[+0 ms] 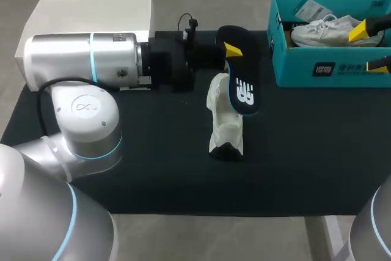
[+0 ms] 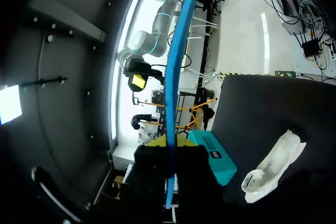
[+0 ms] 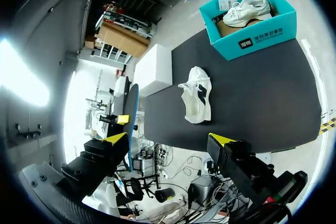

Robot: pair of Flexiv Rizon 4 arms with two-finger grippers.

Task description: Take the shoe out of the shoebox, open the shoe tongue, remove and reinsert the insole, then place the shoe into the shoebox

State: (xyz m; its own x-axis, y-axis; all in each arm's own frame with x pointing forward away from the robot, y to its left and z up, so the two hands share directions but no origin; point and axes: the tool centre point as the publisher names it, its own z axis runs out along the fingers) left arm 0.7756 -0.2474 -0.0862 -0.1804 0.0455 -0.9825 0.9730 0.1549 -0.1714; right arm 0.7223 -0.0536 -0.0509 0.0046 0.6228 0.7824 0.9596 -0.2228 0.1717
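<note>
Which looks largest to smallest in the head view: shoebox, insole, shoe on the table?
Largest: shoebox.
Then insole and shoe on the table: they look about alike, and the insole is held up nearer the camera, so I won't rank them.

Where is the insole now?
Head view: the insole is near the middle of the table, held by the left gripper, next to the white shoe.
</note>
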